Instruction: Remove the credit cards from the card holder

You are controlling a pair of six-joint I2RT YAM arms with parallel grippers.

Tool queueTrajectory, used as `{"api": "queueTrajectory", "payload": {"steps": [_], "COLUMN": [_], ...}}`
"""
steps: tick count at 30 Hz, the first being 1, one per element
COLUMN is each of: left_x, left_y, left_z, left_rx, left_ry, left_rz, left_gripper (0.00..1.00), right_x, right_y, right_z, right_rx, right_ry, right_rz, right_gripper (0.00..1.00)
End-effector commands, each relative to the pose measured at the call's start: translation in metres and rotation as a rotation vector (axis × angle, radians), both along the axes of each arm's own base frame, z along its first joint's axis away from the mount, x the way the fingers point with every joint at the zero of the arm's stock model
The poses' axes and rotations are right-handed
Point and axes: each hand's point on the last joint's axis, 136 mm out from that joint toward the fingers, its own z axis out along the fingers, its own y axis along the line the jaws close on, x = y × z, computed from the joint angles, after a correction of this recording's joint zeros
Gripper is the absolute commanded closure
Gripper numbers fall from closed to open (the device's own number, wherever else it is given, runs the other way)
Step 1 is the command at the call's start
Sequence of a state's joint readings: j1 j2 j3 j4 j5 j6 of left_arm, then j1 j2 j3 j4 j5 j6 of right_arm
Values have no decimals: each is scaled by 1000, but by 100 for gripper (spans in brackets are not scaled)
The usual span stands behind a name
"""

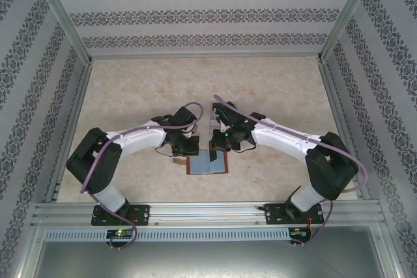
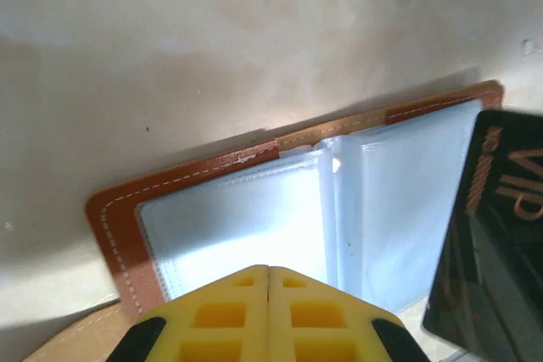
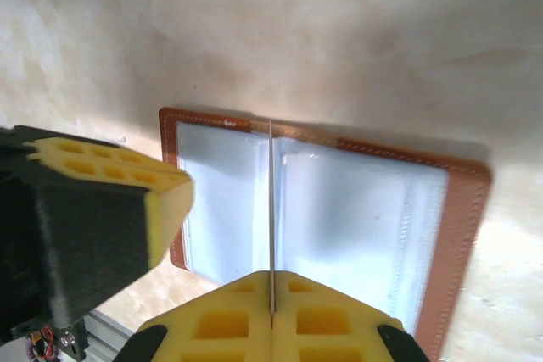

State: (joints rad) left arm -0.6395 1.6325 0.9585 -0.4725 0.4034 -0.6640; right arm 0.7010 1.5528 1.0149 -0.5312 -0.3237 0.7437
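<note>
Two tools attend the reddish-brown leather card holder (image 3: 365, 218) lying open on the beige worktop (image 1: 273, 89): the left tool (image 2: 268, 281), pads pressed together, moves empty above it, while the right tool (image 3: 271, 286) pinches a black credit card (image 2: 496, 226) edge-on above it.

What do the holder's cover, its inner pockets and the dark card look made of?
The cover: reddish-brown leather or imitation, matte, with pale stitching along the edge. The pockets: clear soft plastic, glossy, catching glare. The dark card: probably stiff plastic, black with coppery VIP lettering, slight sheen.
</note>
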Motion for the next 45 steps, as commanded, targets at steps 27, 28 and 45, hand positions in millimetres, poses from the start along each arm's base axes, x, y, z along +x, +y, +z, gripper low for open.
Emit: {"api": "queueTrajectory", "payload": {"steps": [27,28,45], "left_x": [-5,-6,-2], "left_y": [61,63,78], "left_z": [23,22,27], "left_rx": [73,77,79], "left_ry": [-140,-138,-147], "left_rz": [63,66,112], "left_gripper": [96,96,96], "right_x": [60,64,151], "right_y": [-49,-49,-51], "right_z": [49,47,37], "right_rx": [-319,-325,-402], "right_ry": [-506,-501,-438], "right_rz": [1303,1332,1435], "right_gripper": [100,100,100]}}
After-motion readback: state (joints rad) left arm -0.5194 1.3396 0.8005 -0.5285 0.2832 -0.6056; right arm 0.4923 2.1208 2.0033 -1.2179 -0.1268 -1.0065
